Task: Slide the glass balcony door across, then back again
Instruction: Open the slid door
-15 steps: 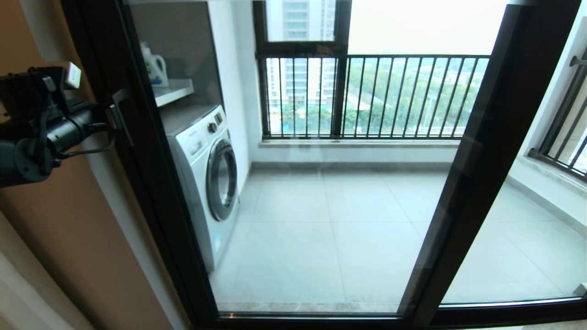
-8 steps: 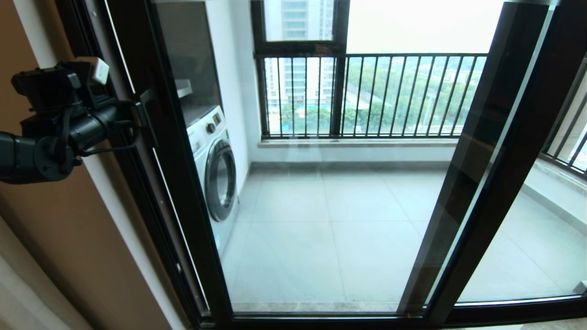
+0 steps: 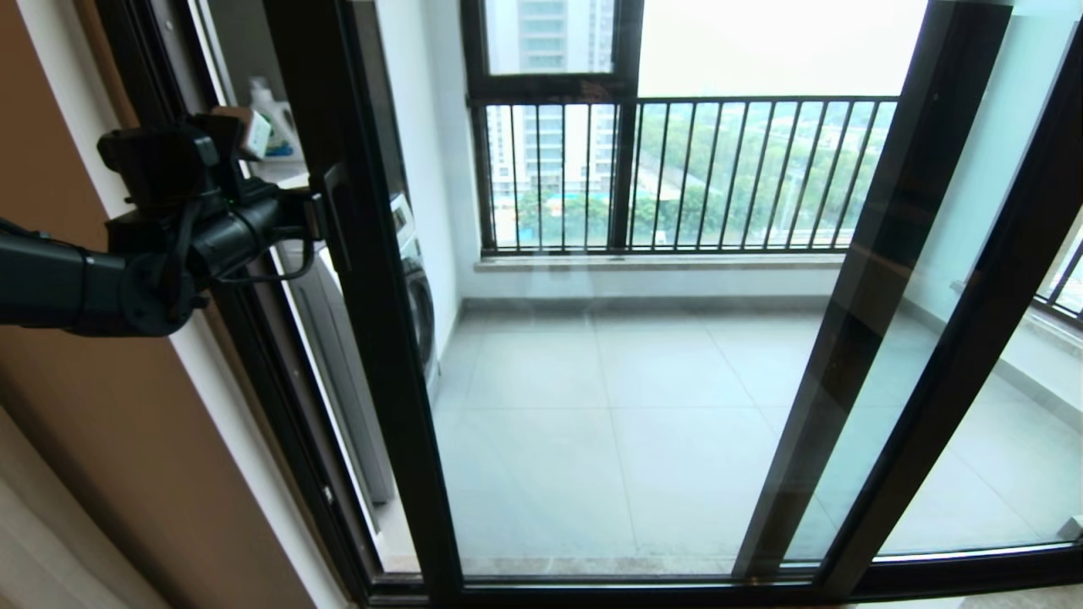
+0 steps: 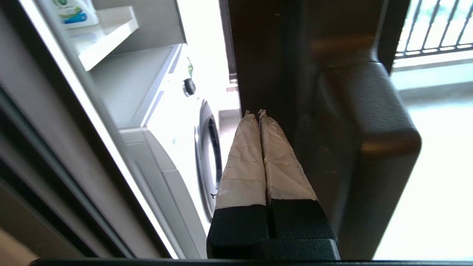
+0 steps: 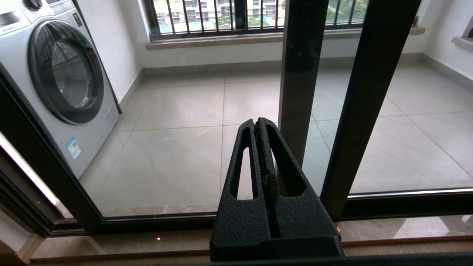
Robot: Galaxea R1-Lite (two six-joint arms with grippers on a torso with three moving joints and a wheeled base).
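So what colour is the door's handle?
Black, matching the frame; the handle shows best in the left wrist view.

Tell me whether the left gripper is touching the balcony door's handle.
Touching. In the left wrist view the left gripper, fingers pressed together, sits hooked behind the handle with no gap showing; the head view shows it at that bar too.

Pale tiled balcony floor [image 3: 609, 406] — washing machine [image 5: 55, 77] by the white wall, railed window [image 3: 685, 169] in daylight

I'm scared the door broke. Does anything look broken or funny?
Nothing looks broken. The glass balcony door stands partly slid open, glass whole. The left gripper, shut, sits beside its handle; its fingers' white wrap looks worn.
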